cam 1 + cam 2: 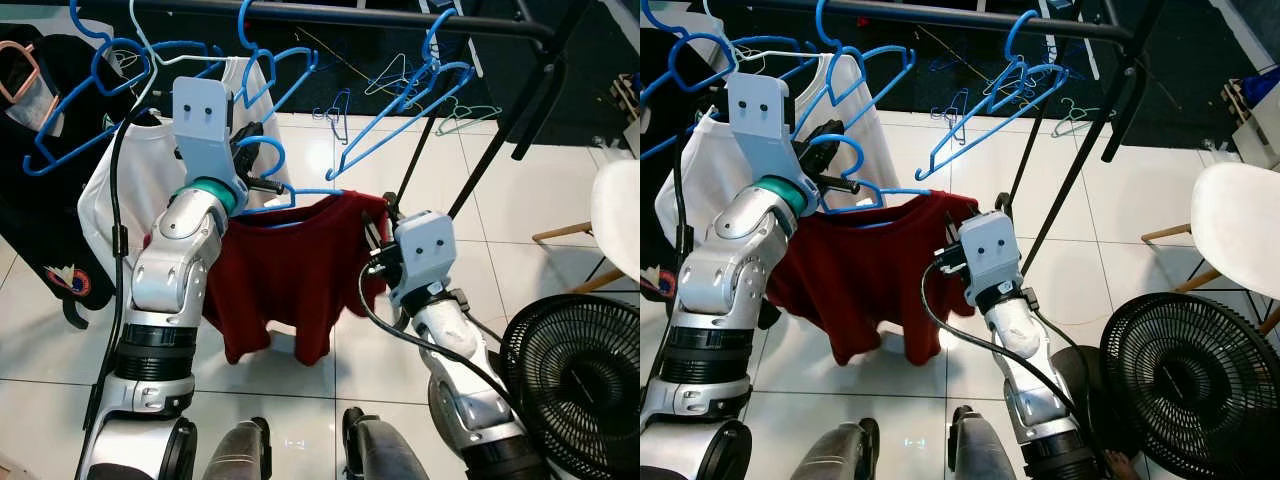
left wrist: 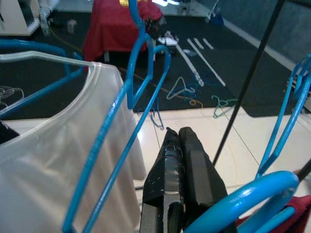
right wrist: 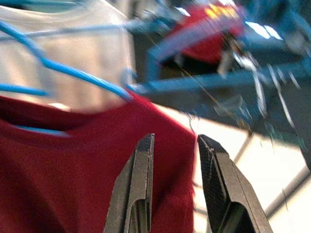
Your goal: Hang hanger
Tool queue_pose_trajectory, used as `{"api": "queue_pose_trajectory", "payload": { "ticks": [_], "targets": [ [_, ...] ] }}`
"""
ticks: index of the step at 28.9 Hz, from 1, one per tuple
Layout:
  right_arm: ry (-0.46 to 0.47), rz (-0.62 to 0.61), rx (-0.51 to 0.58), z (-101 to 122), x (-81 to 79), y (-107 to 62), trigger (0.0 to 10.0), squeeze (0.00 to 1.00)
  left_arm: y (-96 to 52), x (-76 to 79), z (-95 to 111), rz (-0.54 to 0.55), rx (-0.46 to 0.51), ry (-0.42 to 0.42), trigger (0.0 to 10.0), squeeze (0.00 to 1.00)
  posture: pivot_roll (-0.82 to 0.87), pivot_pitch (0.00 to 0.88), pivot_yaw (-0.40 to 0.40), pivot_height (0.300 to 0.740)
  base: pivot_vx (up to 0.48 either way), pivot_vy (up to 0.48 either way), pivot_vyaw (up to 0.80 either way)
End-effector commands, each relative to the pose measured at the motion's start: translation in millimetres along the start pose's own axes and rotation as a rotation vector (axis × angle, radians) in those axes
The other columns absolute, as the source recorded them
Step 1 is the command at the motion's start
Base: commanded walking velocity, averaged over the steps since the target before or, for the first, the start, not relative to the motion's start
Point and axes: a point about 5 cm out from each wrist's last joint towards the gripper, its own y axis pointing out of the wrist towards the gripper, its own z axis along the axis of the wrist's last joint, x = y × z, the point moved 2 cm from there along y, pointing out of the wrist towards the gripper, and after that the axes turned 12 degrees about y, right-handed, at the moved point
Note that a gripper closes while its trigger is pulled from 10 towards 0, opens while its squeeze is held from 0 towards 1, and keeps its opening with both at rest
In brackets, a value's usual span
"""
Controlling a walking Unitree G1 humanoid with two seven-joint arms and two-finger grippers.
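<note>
Before me: glossy white tiled floor (image 1: 560, 190), adjoining a dark mat (image 1: 420, 105) farther off. On them: loose blue and pale green wire hangers (image 1: 400, 75), slanted black rack legs (image 1: 478, 165), black round fan (image 1: 580, 385), white chair (image 1: 615, 215) on wooden legs.

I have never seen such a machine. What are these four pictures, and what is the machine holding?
This is a humanoid robot with two silver arms. The two wide pictures come from its head, looking down. The other two come from cameras on its wrists. The left gripper, fingers shut, holds a blue hanger carrying a red shirt, below a black rail where other blue hangers and a white shirt hang. The right gripper is open at the red shirt's shoulder. A black fan stands on the tiled floor.
</note>
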Motion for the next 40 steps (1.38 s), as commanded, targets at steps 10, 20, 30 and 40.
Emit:
{"api": "queue_pose_trajectory", "payload": {
  "ticks": [10,20,30,40],
  "targets": [
    [0.124,-0.058,-0.045,-5,3.9,20.5,10.0,0.0,-10.5,17.7,21,-0.111,0.127,0.021,0.0,0.0,-0.08,0.149,0.042,0.733,0.0,0.0,0.0],
    [0.3,0.097,-0.053,1,-33.9,43.7,10.0,0.0,-15.9,31.5,25,-0.165,0.148,-0.005,0.0,0.0,-0.07,0.139,0.038,0.733,0.0,0.0,0.0],
    [0.317,0.038,-0.048,0,-25.9,52.4,7.0,0.0,-18.0,33.2,28,-0.182,0.16,-0.011,0.0,0.0,-0.07,0.132,0.041,0.733,0.0,0.0,0.0],
    [0.301,0.051,-0.049,1,-18.7,56.2,4.9,0.0,-18.3,32.3,30,-0.181,0.168,-0.016,0.0,0.0,-0.07,0.13,0.039,0.733,0.0,0.0,0.0]
  ]
}}
